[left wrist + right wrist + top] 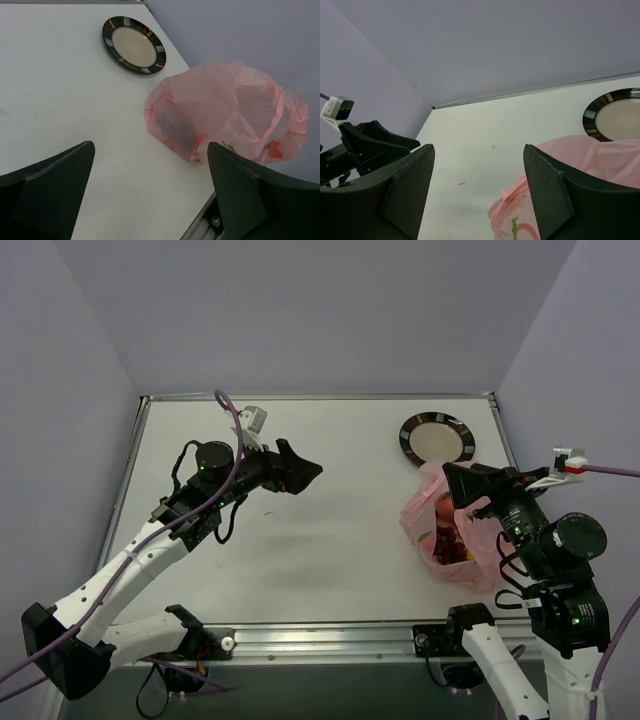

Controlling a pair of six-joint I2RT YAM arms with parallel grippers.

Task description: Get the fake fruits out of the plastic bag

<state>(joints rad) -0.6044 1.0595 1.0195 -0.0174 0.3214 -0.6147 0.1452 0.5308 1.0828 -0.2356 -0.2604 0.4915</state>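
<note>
Right gripper [478, 155] hangs with its 2 fingers partly spread and nothing between them, directly above the plastic bag [220, 100]; the left gripper [150, 145] is spread wide and empty. That bag sits crumpled on the right side of the table [330, 570], just beside the plate [107, 31] on its near side. The left wrist view shows a strip of bare table between the two. The fake fruits [452, 550] are all inside it, showing through the pink film as a dark red cluster, a paler round one and a yellowish piece. The bag looks thin, light and limp, so I judge it will slide or lift with whatever is pulled unless 1 gripper pins or holds an edge. A loose fold near the rim seems the best place to pinch it. The fruits look hard, glossy and light, so they are likely to slip; a grasp across the middle of the round one seems safest. From its base at the near right corner, the right arm reaches up and over, wrist above the bag, fingers aimed across the table toward the far left. The left arm stretches from the near left, gripper raised over the table's left half and pointing right toward the bag, well apart from it.
</note>
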